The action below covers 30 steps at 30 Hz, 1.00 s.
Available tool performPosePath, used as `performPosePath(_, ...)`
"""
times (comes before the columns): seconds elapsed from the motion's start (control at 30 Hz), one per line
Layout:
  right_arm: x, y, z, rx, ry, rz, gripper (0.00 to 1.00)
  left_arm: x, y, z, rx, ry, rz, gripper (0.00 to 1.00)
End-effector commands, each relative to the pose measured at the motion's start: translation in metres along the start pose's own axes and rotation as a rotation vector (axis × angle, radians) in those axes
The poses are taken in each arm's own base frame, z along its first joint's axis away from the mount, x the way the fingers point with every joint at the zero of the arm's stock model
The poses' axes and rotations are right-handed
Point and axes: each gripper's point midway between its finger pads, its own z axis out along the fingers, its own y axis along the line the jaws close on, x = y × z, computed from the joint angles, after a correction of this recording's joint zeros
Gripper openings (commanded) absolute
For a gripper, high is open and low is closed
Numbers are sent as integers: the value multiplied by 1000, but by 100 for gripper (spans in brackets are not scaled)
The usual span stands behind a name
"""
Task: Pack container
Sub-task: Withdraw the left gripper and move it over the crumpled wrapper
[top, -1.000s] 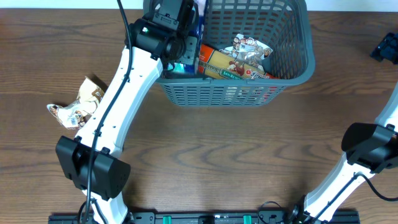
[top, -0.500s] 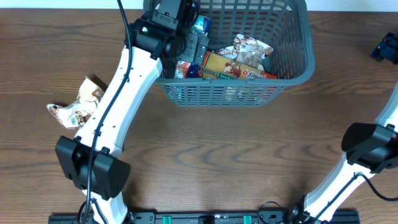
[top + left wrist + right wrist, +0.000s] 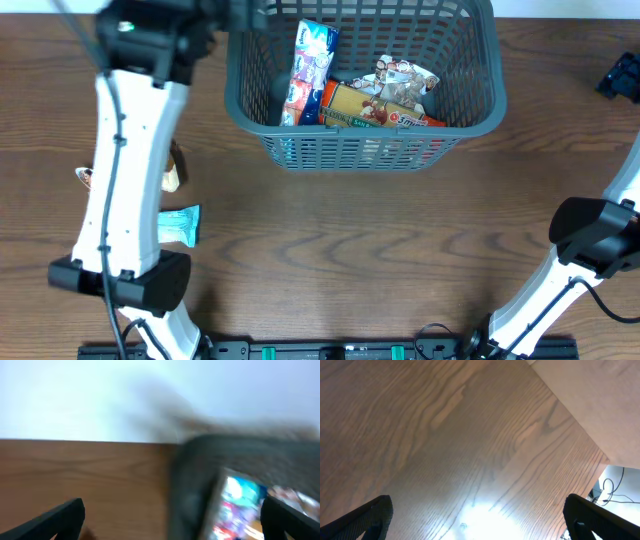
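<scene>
A blue packet (image 3: 181,225) and a tan packet (image 3: 177,170) lie loose at left. The left gripper (image 3: 175,519), spread and empty, hangs beside the container (image 3: 360,148), which sits at top centre, partly filled. The right gripper (image 3: 480,517) is spread and empty too. Likely between picks: next, the left gripper must drop onto the blue packet and pinch it.

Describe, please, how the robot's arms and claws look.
The left arm and right arm are white tubes with bulky black joints. A black cable follows the left arm. The left claw and right claw are black.
</scene>
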Motion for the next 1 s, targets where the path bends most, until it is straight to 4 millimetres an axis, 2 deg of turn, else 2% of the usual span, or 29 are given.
performPosePath(0.0, 0, -1, 2, 12, 2, 12, 99, -15, 33, -23, -101, -59, -110, 99)
performPosePath(0.1, 0, -1, 2, 12, 2, 12, 99, -9, 35, -31, -92, -35, -104, 99)
performPosePath(0.2, 0, -1, 2, 12, 2, 12, 99, -7, 35, -31, -96, -21, 1, 99)
performPosePath(0.3, 0, -1, 2, 12, 2, 12, 99, -6, 53, -29, -181, -16, 25, 99)
performPosePath(0.37, 0, -1, 2, 12, 2, 12, 99, -4, 83, -33, -328, -23, -75, 99)
performPosePath(0.47, 0, -1, 2, 12, 2, 12, 99, 9, 143, -51, -595, -63, -346, 99)
performPosePath(0.53, 0, -1, 2, 12, 2, 12, 99, 29, 174, -60, -691, -68, -578, 99)
performPosePath(0.6, 0, -1, 2, 12, 2, 12, 99, 51, 195, -66, -747, -50, -775, 99)
performPosePath(0.8, 0, -1, 2, 12, 2, 12, 99, 99, 226, -66, -817, 34, -1159, 99)
performPosePath(0.97, 0, -1, 2, 12, 2, 12, 99, 133, 233, -48, -851, 109, -1386, 99)
